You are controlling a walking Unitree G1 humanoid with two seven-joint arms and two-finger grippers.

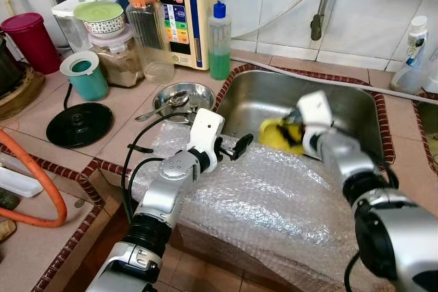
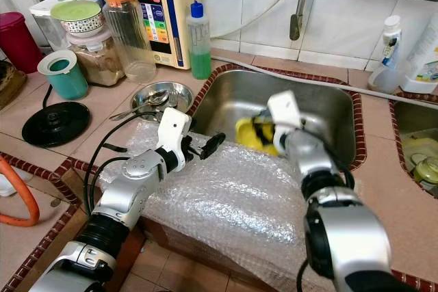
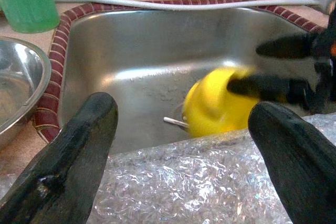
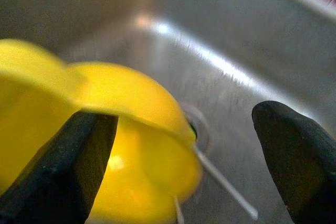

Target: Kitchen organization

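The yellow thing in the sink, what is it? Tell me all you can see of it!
The yellow thing looks like a smooth, shiny plastic bowl or cup, tipped on its side in the steel sink near the drain. It is blurred, so its exact shape is hard to tell. The right gripper is open around it, one finger against its rim. A thin metal rod lies beside it.

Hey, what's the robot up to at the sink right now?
The right gripper is down in the steel sink, fingers open around the rim of a yellow bowl but not closed on it. The left gripper hovers open over the bubble wrap draped along the sink's front edge, holding nothing.
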